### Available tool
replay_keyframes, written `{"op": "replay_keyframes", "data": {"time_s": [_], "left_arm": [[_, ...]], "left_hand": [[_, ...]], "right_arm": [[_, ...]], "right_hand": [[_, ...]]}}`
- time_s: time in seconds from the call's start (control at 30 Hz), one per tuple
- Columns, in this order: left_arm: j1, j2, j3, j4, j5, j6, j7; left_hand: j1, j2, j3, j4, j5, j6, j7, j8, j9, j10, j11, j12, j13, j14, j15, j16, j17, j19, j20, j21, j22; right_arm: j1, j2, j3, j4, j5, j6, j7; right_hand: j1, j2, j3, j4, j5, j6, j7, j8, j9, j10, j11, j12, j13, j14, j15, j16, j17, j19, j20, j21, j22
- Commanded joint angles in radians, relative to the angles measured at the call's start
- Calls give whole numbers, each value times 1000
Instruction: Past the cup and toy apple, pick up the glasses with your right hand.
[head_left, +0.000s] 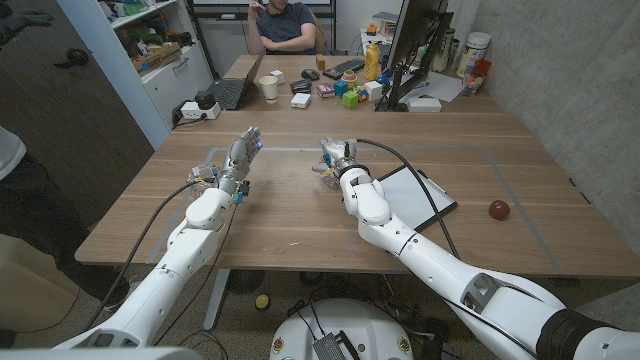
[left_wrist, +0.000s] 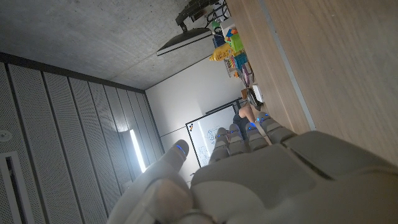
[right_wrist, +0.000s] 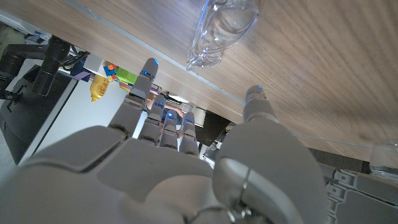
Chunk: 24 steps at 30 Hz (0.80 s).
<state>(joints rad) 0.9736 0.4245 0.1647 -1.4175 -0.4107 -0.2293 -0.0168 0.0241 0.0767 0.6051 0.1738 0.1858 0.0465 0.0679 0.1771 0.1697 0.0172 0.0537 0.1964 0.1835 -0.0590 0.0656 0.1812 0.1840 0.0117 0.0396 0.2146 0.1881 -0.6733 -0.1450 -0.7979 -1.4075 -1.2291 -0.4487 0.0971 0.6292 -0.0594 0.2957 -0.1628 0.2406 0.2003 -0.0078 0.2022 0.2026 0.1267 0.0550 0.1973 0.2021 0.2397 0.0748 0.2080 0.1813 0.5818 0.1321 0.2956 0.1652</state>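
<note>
The clear glasses (right_wrist: 221, 28) lie on the wooden table just beyond my right hand (right_wrist: 186, 168). The hand's fingers (right_wrist: 140, 93) and thumb are spread toward them and touch nothing. In the head view my right hand (head_left: 337, 160) hovers at the table's middle and covers most of the glasses. The red toy apple (head_left: 498, 209) sits alone near the right edge, well to the right of that hand. A clear cup (head_left: 205, 170) stands beside my left hand (head_left: 242, 152), which is raised with straight fingers and holds nothing.
A black clipboard with white paper (head_left: 418, 192) lies under my right forearm. A second desk behind holds a laptop (head_left: 230, 92), a white cup (head_left: 269, 87), toys and a monitor (head_left: 415, 40). One person sits at the back (head_left: 285, 25), and another stands at the left edge (head_left: 15, 180).
</note>
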Motion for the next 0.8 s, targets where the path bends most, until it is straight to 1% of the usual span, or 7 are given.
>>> {"op": "replay_keyframes", "data": {"time_s": [0.03, 0.07, 0.13, 0.37, 0.5, 0.57, 0.8], "left_arm": [[-5, 4, -5, 9, -6, -4, -10], [-6, 4, -4, 11, -5, -4, -11], [-8, 3, -5, 16, -7, -7, -15], [-9, 3, -8, 21, -7, -12, -17], [-11, 3, -8, 23, -5, -12, -17], [-13, 2, -7, 25, -6, -12, -20], [-19, 0, -6, 32, -5, -12, -21]], "left_hand": [[-9, 60, -8, 0, 8, -1, 5, 4, 5, 0, 6, 2, 2, -2, 10, 5, 1, 1, 7, 6, 5], [-9, 60, -8, 0, 8, -1, 5, 4, 5, 0, 7, 2, 2, -2, 10, 5, 1, 1, 8, 5, 5], [-9, 60, -9, 0, 8, -1, 5, 4, 5, 0, 6, 2, 2, -2, 11, 5, 1, 1, 8, 5, 5], [-9, 60, -9, 0, 9, -2, 5, 4, 5, 0, 7, 2, 2, -1, 10, 5, 1, 1, 7, 6, 5], [-9, 60, -10, 0, 9, -2, 6, 4, 5, 0, 6, 2, 2, -1, 10, 6, 1, 1, 7, 6, 5], [-9, 60, -10, 0, 9, -2, 6, 4, 5, -1, 6, 2, 2, -1, 10, 5, 1, 1, 6, 6, 5], [-8, 61, -11, -1, 9, -3, 7, 4, 5, 0, 5, 3, 2, -1, 10, 6, 1, 2, 6, 6, 5]], "right_arm": [[18, 18, -20, 35, 5, 0, 11], [20, 19, -19, 37, 9, 3, 11], [31, 24, -25, 50, 4, -2, 20], [59, 40, -47, 95, -7, -21, 42], [72, 46, -57, 113, -6, -26, 55], [79, 47, -60, 122, -4, -24, 57], [97, 47, -67, 143, 13, -17, 79]], "right_hand": [[25, -2, 3, -7, 9, 15, -14, 8, 2, 12, -5, 9, 5, 6, -4, 4, 3, 7, 5, -9, 2], [27, -3, 3, -7, 10, 20, -16, 10, 2, 14, -5, 9, 5, 7, -4, 3, 3, 4, 7, -11, 2], [35, -5, 2, -6, 12, 34, -31, 15, 3, 19, -6, 11, 6, 7, -6, 2, 3, 2, 9, -17, 2], [39, -7, 0, -2, 15, 42, -37, 17, 3, 31, -10, 16, 6, 9, -8, 1, 3, 1, 10, -24, 2], [42, -9, -3, 2, 17, 41, -41, 16, 4, 47, -12, 21, 7, 23, -11, 6, 4, 6, 10, -28, 3], [42, -10, -5, 4, 18, 47, -50, 17, 4, 53, -13, 23, 7, 28, -13, 7, 4, 7, 12, -31, 3], [43, -11, -9, 7, 20, 55, -60, 19, 5, 63, -16, 26, 8, 32, -17, 7, 5, 9, 12, -36, 3]]}}
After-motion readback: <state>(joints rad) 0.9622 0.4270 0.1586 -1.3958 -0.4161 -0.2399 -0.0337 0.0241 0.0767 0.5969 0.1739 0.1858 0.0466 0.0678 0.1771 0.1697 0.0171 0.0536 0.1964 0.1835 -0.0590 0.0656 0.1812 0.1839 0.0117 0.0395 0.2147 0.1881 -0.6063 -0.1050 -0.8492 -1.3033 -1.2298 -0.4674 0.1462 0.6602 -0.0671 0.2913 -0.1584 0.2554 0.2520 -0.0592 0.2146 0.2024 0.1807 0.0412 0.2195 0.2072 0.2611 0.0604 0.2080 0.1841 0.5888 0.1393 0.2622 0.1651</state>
